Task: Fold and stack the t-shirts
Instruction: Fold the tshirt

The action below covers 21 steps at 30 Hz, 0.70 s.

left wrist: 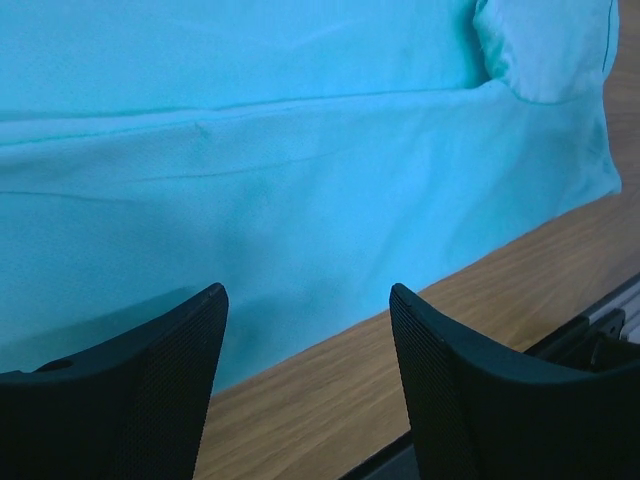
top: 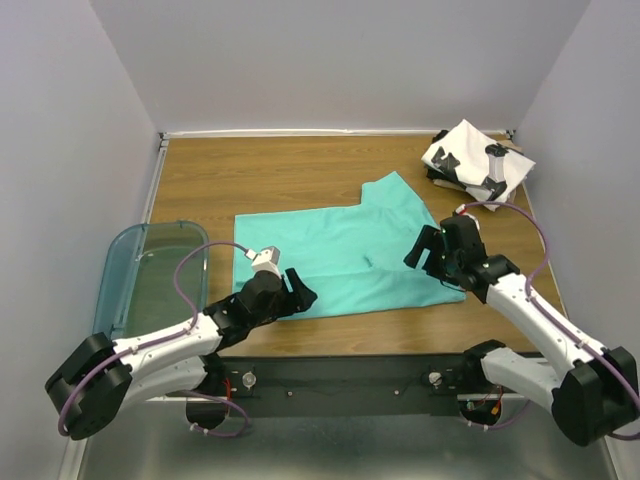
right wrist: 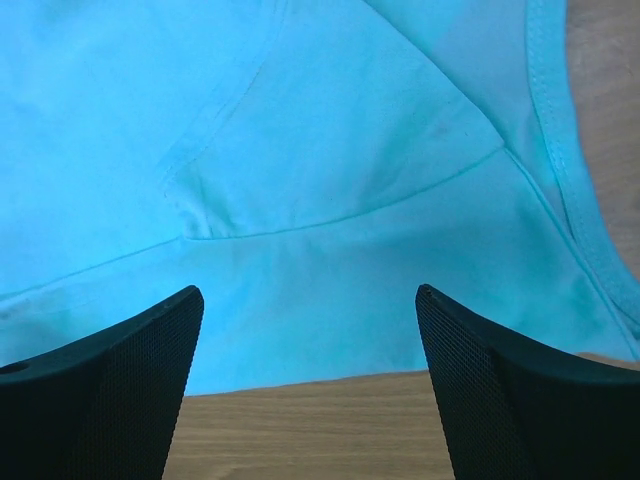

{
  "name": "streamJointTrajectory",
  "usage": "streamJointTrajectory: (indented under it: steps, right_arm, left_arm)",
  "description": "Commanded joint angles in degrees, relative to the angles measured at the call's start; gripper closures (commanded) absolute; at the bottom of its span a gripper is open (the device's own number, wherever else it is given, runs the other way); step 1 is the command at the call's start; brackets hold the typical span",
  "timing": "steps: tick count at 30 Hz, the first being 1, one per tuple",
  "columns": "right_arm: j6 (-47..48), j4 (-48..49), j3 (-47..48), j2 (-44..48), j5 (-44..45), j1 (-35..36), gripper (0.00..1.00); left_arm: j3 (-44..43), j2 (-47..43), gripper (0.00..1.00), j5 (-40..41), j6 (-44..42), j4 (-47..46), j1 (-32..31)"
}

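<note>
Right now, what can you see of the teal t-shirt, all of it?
The teal t-shirt is plain soft knit cloth, lying flat on the wooden table, mid-table. It looks partly folded lengthwise, with one sleeve pointing toward the far side. Stitched hems and a few shallow creases show. The left gripper is open over its near left corner and the right gripper is open over its right end; neither grips it.

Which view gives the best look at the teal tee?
Top external: it alone shows the whole teal tee, spread on the table. The left wrist view shows only a stretch of cloth along its near edge; the right wrist view shows seams and a hemmed edge close up.
</note>
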<state>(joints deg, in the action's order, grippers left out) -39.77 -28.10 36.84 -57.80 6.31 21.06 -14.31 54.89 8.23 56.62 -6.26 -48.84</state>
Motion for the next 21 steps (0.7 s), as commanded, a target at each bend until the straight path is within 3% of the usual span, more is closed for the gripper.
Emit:
streamJointTrajectory:
  steps: [1,6,10,13,21]
  right_arm:
    - [4.7,3.0,2.3,-5.4,-3.1,0.1,0.08]
    - [4.3,7.9,1.5,-12.1,-1.9,0.0,0.07]
    - [3.1,10.9,0.3,-16.8,6.0,-0.1,0.05]
    - [1.5,11.2,-1.8,-16.2,9.2,-0.1,0.00]
    - [-2.0,10.8,-6.8,-13.0,10.4,-0.2,0.00]
  left_arm:
    - [-3.7,0.6,0.26,5.7,-1.0,2.4,-0.2]
    - [-7.6,10.0,0.25,6.7,-3.1,1.0,-0.2]
    - [-9.4,15.9,0.25,5.6,-4.0,-1.6,-0.2]
    - [-8.8,18.0,0.25,4.5,-3.9,-3.7,-0.4]
    - [-8.0,22.1,0.25,3.1,-2.7,-6.7,-2.1]
